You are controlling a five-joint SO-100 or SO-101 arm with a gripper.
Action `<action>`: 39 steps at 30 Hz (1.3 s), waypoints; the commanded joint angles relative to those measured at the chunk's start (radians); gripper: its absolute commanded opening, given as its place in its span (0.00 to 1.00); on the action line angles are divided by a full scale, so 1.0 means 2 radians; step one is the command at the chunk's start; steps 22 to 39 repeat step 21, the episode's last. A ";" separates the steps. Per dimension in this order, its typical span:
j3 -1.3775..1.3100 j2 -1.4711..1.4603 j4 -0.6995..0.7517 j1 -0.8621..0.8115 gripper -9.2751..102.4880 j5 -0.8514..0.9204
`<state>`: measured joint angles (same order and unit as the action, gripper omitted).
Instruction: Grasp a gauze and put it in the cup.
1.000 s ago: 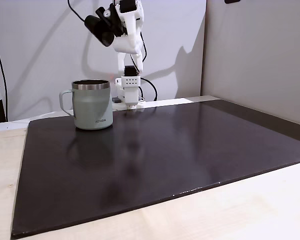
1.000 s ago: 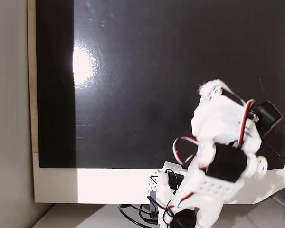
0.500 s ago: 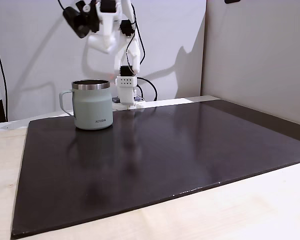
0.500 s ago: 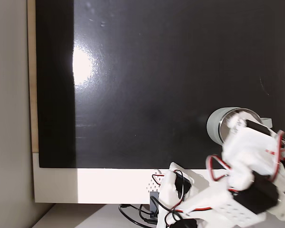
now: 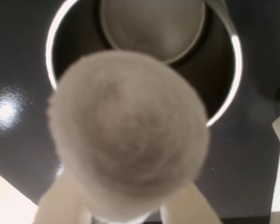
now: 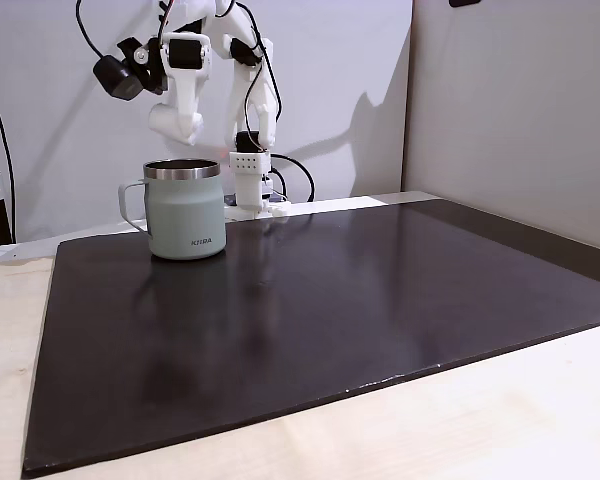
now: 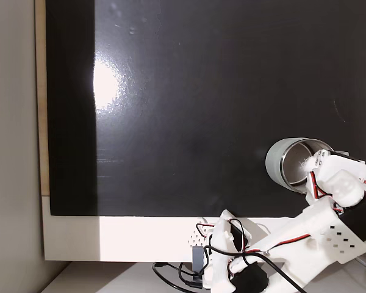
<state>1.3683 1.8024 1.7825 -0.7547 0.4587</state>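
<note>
In the wrist view the gauze [image 5: 128, 140], a fuzzy white roll seen end-on, is pinched between my gripper's [image 5: 128, 193] two pale fingers [image 5: 60, 207]. Right behind it lies the open mouth of the cup [image 5: 235, 56], steel rim and dark inside showing. From the front fixed view the sage-green cup [image 6: 185, 215] stands on the mat's far left, handle to the left, and the gripper [image 6: 176, 122] hangs just above its rim. From above, the gauze [image 7: 305, 163] sits over the opening of the cup [image 7: 273, 162], held by the gripper [image 7: 312, 166].
A black mat [image 6: 330, 300] covers most of the pale wooden table [image 6: 500, 420]. The arm's base [image 6: 252, 185] with its cables stands behind the cup at the mat's far edge. Walls close in behind and to the right.
The arm has swung leftward in the front fixed view, from beside the cup to right above it. From above, it has uncovered the cup and brought the gauze over the opening.
</note>
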 commanded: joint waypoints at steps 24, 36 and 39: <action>0.008 0.002 0.002 -0.015 0.41 0.001; 0.008 0.002 0.002 -0.015 0.41 0.001; 0.008 0.002 0.002 -0.015 0.41 0.001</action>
